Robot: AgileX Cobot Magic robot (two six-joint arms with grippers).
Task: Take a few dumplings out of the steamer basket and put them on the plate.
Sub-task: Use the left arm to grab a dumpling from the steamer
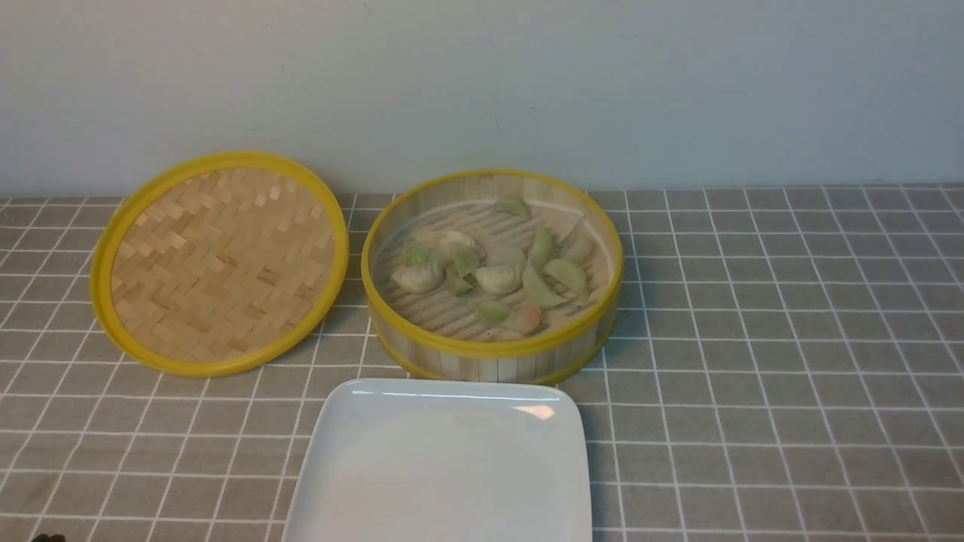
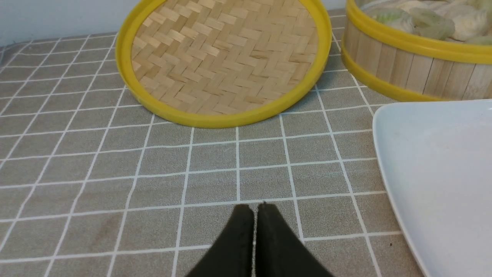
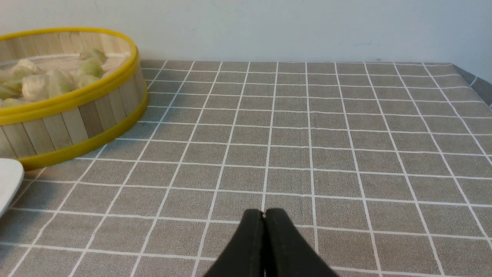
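Jaws on your left gripper (image 2: 255, 208) are pressed together with nothing between them, low over the cloth toward the table's near left. Beyond it the woven lid (image 1: 218, 263) sits by the far edge, its rim just beside the steamer basket (image 1: 493, 352). Swing in from that side and you could knock the lid into the basket. The dumplings (image 1: 497, 278) lie clustered mid-floor in the basket, several touching, so one pinch may lift two, or squash a soft one if you close hard. A finger coming in low could catch the basket's upright wall and drag it. The plate (image 1: 444, 482) sits bare at the near edge, just in front of the basket, and a dropped dumpling may slide on its glossy surface. Your right gripper (image 3: 264, 214) is likewise closed and empty, well right of the basket. Open whichever you use before descending.
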